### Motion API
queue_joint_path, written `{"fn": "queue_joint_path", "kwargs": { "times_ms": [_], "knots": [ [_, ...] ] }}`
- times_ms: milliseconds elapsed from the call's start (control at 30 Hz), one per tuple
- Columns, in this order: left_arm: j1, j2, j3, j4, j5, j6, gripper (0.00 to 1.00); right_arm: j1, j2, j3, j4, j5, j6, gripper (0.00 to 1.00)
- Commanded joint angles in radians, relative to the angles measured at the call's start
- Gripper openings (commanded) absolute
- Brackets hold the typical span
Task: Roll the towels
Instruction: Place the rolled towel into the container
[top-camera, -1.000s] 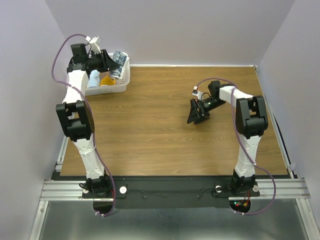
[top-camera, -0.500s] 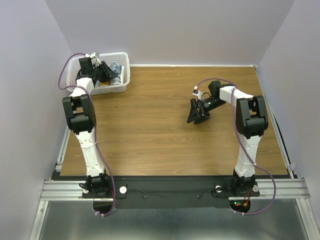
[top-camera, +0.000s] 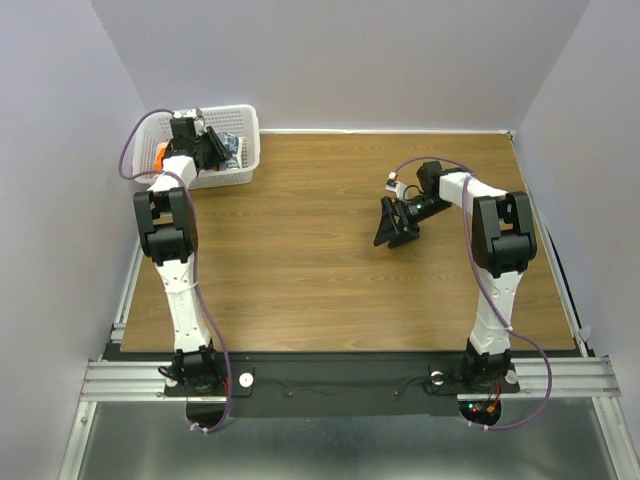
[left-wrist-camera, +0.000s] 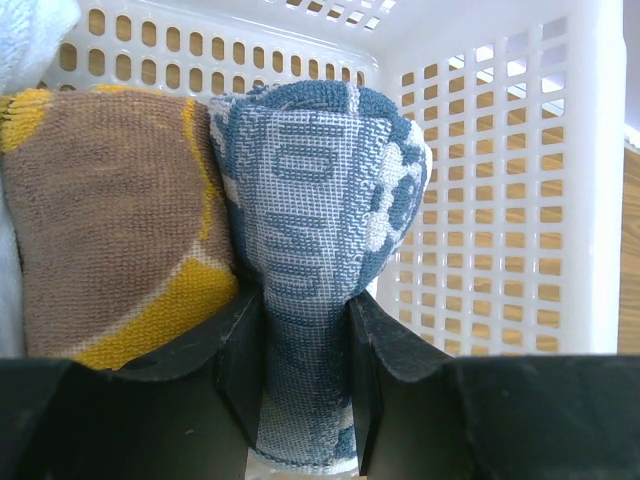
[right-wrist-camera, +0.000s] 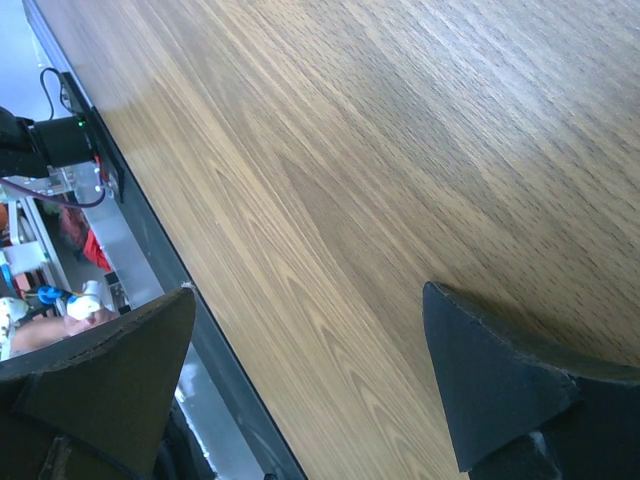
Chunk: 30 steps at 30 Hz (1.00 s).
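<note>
My left tool (left-wrist-camera: 306, 330) is clenched on the blue towel (left-wrist-camera: 312, 200), fingers pressing both sides of it where it stands rolled up in the white basket (left-wrist-camera: 500, 150) at the desk's (top-camera: 300, 260) far-left corner, touching a brown-and-yellow cloth (left-wrist-camera: 110, 230). My right tool (right-wrist-camera: 308, 290) is spread wide with nothing in it, hanging over bare wood well apart from the basket. I'd call this nearly finished (rolled towels in the basket): the blue towel has just been put in and only needs letting go.

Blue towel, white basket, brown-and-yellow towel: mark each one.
blue towel (left-wrist-camera: 310, 260), left wrist view, pale woven middle panel
white basket (left-wrist-camera: 480, 200), left wrist view, perforated right wall
brown-and-yellow towel (left-wrist-camera: 110, 220), left wrist view, brown face
</note>
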<state>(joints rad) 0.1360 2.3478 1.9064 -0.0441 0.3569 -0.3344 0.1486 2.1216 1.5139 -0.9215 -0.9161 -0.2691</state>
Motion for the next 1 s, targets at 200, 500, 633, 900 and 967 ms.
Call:
{"fn": "queue_joint_path", "kwargs": {
  "times_ms": [200,500,633,900,967],
  "knots": [
    [-0.068,0.033,0.045,-0.040,-0.162,0.063,0.18,-0.006,0.032,-0.027,0.018,0.063,-0.010,1.00],
    [-0.102,0.045,0.089,-0.092,-0.171,0.081,0.46,-0.006,0.028,-0.037,0.021,0.060,-0.013,1.00],
    [-0.104,0.024,0.095,-0.106,-0.176,0.075,0.54,-0.007,0.020,-0.035,0.023,0.065,-0.012,1.00],
    [-0.111,-0.074,0.108,-0.134,-0.236,0.130,0.82,-0.006,-0.017,-0.044,0.030,0.062,-0.007,1.00],
    [-0.113,-0.108,0.117,-0.140,-0.240,0.153,0.83,-0.007,-0.023,-0.044,0.033,0.060,-0.005,1.00]
  ]
}}
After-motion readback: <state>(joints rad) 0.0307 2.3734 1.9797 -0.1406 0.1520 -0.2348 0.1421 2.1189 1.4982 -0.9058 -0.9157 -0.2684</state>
